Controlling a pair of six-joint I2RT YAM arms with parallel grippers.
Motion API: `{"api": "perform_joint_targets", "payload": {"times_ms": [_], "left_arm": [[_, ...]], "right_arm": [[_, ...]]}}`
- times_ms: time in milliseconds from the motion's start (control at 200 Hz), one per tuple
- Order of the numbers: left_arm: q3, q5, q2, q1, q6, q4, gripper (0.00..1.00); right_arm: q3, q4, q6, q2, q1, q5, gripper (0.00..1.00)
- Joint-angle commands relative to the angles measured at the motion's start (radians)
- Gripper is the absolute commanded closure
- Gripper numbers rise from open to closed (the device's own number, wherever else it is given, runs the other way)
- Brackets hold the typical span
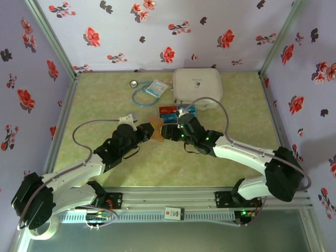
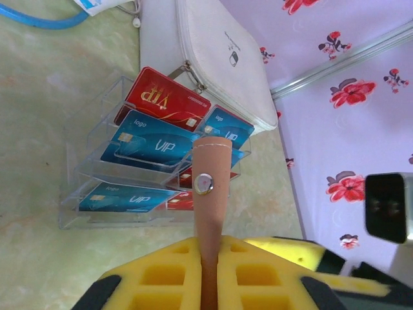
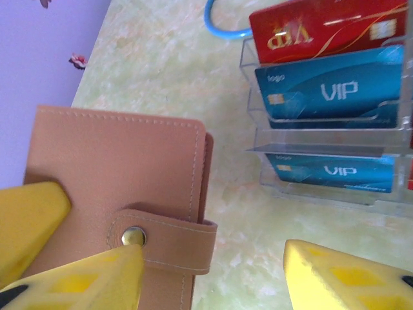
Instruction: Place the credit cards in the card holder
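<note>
Two arms meet at the middle of the table (image 1: 105,100). We count one wallet (image 2: 213,187), one clear tiered rack (image 2: 71,194) and one white zip case (image 2: 219,58).

**Cards.** The cards (image 2: 151,139) all sit in the rack. In the left wrist view we count three in its left column: red on top, then two blue. The right column holds at least one blue and two red, but the wallet partly hides it, so we cannot fix a total.

**Hands.** The left hand (image 2: 210,248) is clenched on the wallet, holding it edge-on and upright just in front of the rack, with the snap strap fastened. The right hand (image 3: 213,258) is released. Its fingers stand apart with the wallet's edge, the strap end and some bare table between them, and one finger lies at the strap by the snap.

**Edges.** The case touches the back of the rack and lies near the rear wall (image 1: 157,31). Left of the case lie one blue tube (image 1: 140,97), one packet (image 1: 157,87) and one small round disc (image 1: 134,83). Floral walls close three sides.

**Open room.** The table is bare left of the rack and across the near half, beside and between the arms.
</note>
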Motion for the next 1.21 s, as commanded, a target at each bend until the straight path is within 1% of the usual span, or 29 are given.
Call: {"api": "perform_joint_targets", "payload": {"times_ms": [0,380,515,695,910,1070,1200], "left_arm": [[0.012,0.015,0.011,0.000,-0.038,0.073,1.00],[0.013,0.032,0.025,0.000,-0.052,0.091,1.00],[0.008,0.034,0.025,0.000,-0.050,0.089,1.00],[0.004,0.035,0.025,-0.001,-0.053,0.092,1.00],[0.004,0.039,0.020,0.000,-0.052,0.094,1.00],[0.005,0.039,0.020,0.000,-0.052,0.092,1.00],[0.011,0.040,0.023,-0.001,-0.046,0.086,1.00]], "right_arm": [[0.019,0.061,0.007,0.021,0.013,-0.024,0.41],[0.049,0.091,0.009,0.070,0.018,-0.008,0.42],[0.037,0.123,0.016,0.069,0.019,0.010,0.43],[0.039,0.091,0.018,0.080,0.016,0.060,0.47],[0.051,-0.070,0.025,0.089,0.011,0.197,0.61],[0.001,-0.153,0.050,0.045,-0.008,0.290,0.62],[-0.069,-0.188,0.062,-0.037,-0.054,0.287,0.62]]}}
